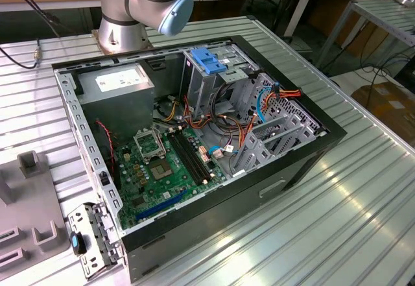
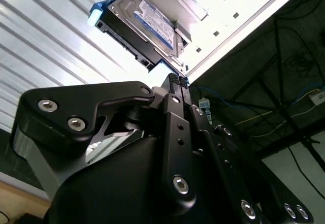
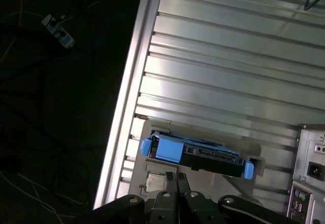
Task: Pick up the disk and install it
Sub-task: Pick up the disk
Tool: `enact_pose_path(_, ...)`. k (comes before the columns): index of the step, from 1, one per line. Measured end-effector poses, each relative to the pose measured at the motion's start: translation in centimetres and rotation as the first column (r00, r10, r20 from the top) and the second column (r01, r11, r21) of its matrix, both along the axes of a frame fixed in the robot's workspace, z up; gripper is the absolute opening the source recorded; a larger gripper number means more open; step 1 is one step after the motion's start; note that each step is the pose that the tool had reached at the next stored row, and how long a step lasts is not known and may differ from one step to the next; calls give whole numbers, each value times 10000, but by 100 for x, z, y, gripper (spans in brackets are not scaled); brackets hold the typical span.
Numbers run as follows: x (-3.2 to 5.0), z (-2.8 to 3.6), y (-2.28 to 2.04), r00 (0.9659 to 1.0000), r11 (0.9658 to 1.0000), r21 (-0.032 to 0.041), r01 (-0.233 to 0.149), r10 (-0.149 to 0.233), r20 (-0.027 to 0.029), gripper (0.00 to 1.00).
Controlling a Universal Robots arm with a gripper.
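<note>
Disk (image 3: 203,155) rests in a grey holder (image 3: 213,136) on the ribbed metal desk (image 3: 228,66). It lies near the desk's edge and just beside the rear panel of the computer case (image 3: 307,153). Both wrist views show its blue rails. The pincer (image 3: 176,177) hangs well above the disk with its fingertips drawn together and nothing between them, and no contact shows.

The main risk, as a judgement, is that a pincer closed like this cannot straddle the disk. Lowered as it is, it would strike the disk's upper edge and could tip it in the holder or push it toward the nearby desk edge. The plastic rails also look like a poor surface to clamp, so a grip on them could slip or flex. Inside the case, loose cables (image 1: 259,104) crowd around the drive cage (image 1: 209,62) and could snag a disk brought in there.

The pincer's own body covers the near part of the holder, so it is hard to tell how the disk is seated. The disk's far side is hidden. In the exterior view, the inside of the cage cannot be made out.
</note>
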State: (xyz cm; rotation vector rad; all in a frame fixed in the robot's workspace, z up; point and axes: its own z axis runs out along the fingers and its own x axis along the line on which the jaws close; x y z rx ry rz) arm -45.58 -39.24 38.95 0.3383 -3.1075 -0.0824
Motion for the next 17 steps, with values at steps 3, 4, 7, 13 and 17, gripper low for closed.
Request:
enact_pose_path(3, -2, 0, 0, 9997, 9997, 0, -252, 252, -1, 15)
enact_pose_path(4, -2, 0, 0, 9995, 9995, 0, -331, 331, 0, 15)
enact_pose_path(7, -2, -1, 0, 9969, 9969, 1, -784, 784, 2, 15)
enact_pose_path(13, -2, -2, 0, 9799, 9799, 0, -1992, 1992, 0, 15)
enact_pose_path(17, -2, -5, 0, 9581, 9581, 0, -2865, 2865, 1, 15)
